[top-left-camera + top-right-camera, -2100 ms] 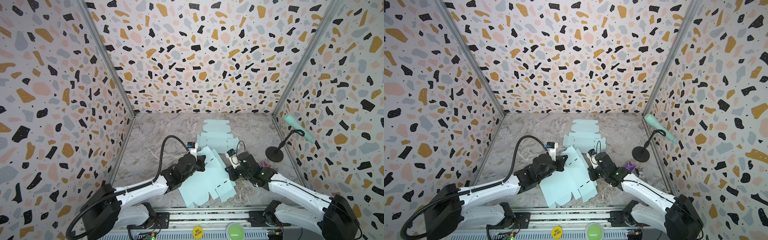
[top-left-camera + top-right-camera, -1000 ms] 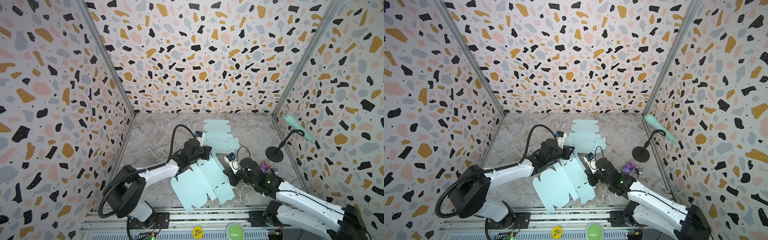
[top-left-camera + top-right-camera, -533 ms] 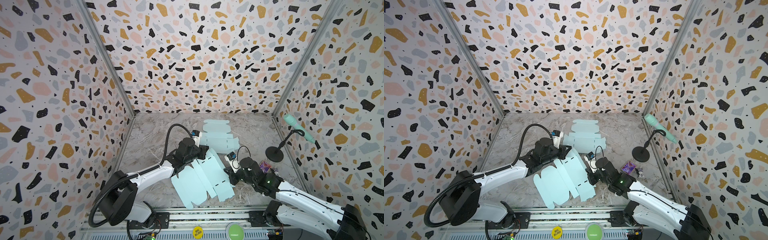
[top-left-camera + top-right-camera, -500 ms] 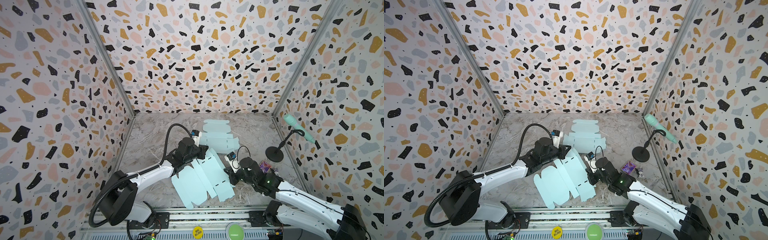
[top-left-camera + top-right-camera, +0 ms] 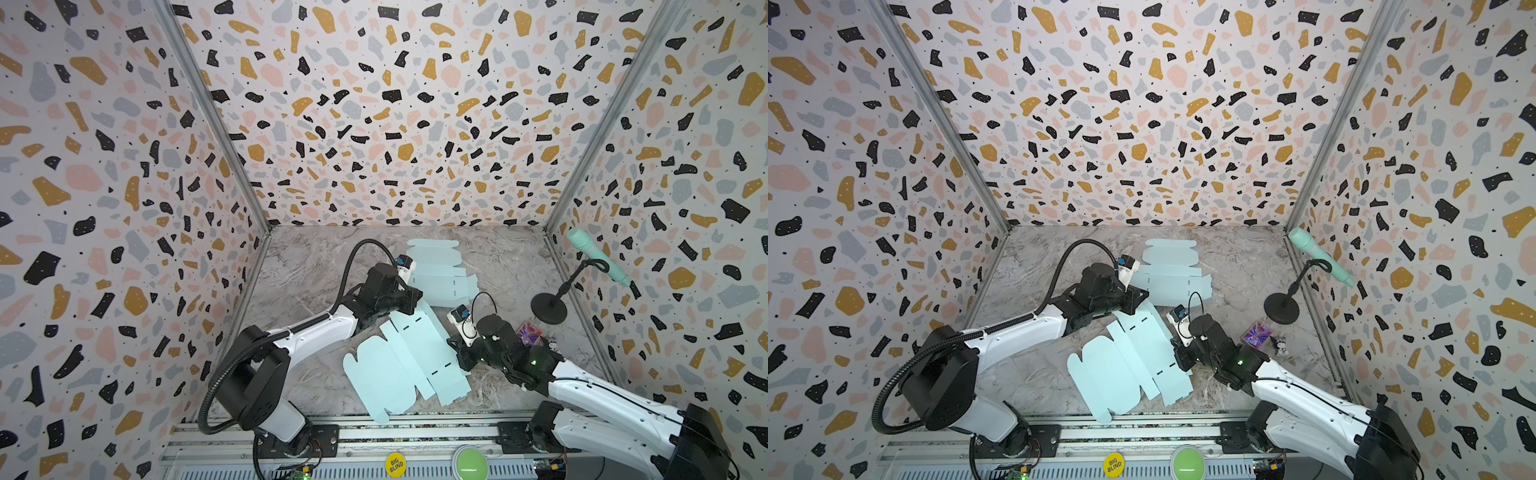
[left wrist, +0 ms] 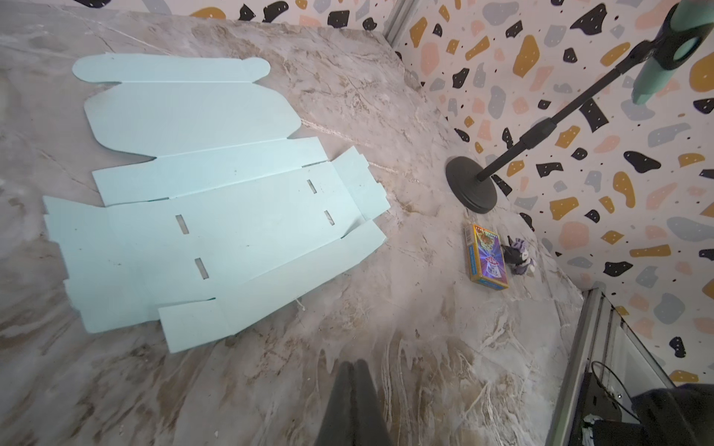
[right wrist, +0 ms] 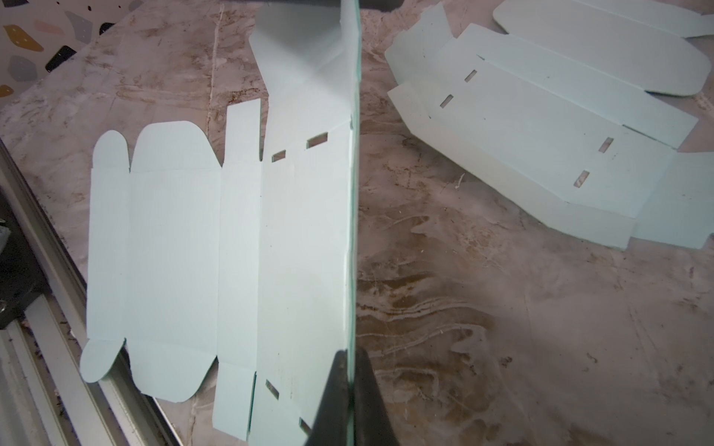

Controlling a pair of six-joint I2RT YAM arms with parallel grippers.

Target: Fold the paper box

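Yellow "BIG BLIND" disc (image 5: pixel 395 464) near paper box (image 5: pixel 399 365)

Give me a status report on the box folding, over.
Right end effector shut on near box blank, side panel raised. Left end effector shut, holding nothing, at its far end. Second blank flat beyond, nothing blocking.

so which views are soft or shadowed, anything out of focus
Left wrist view: the left gripper is a dark out-of-focus wedge, the far sheet sharp. Right wrist view: the right gripper is blurred, a soft shadow on the table beside the held sheet. Both top views: even light, no glare.
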